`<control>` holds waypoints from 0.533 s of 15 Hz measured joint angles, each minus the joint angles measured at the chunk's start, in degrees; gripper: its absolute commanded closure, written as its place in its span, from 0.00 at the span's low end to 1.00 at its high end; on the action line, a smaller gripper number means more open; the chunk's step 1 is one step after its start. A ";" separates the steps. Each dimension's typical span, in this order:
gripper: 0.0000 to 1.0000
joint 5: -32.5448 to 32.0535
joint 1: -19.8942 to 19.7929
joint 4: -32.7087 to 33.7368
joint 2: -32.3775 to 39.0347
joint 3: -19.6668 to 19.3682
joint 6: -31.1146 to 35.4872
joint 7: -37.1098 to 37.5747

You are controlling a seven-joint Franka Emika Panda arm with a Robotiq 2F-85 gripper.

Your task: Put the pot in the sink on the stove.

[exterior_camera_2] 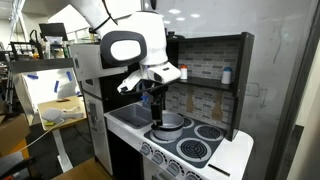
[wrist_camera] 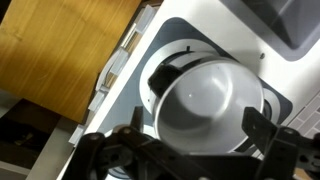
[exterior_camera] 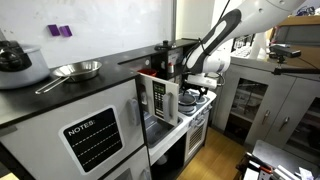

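The small silver-grey pot sits upright on a greyish-white burner ring of the white toy stove. In an exterior view the pot is on the burner nearest the sink, whose grey basin holds nothing I can see. My gripper hangs just above the pot with its two dark fingers spread wide, one on each side of the rim, and I see no contact. It also shows in both exterior views, low over the stove.
The toy kitchen's dark back shelf rises behind the burners. A steel frying pan and a grey cooker with black lid stand on the black countertop. A toy microwave sits beside the stove.
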 measured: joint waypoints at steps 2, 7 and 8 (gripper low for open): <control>0.00 1.50 0.34 -2.29 -2.03 0.79 1.29 -2.22; 0.00 3.85 1.35 -12.18 -11.47 2.51 5.06 -9.19; 0.00 3.72 1.70 -14.80 -14.34 2.57 5.33 -10.40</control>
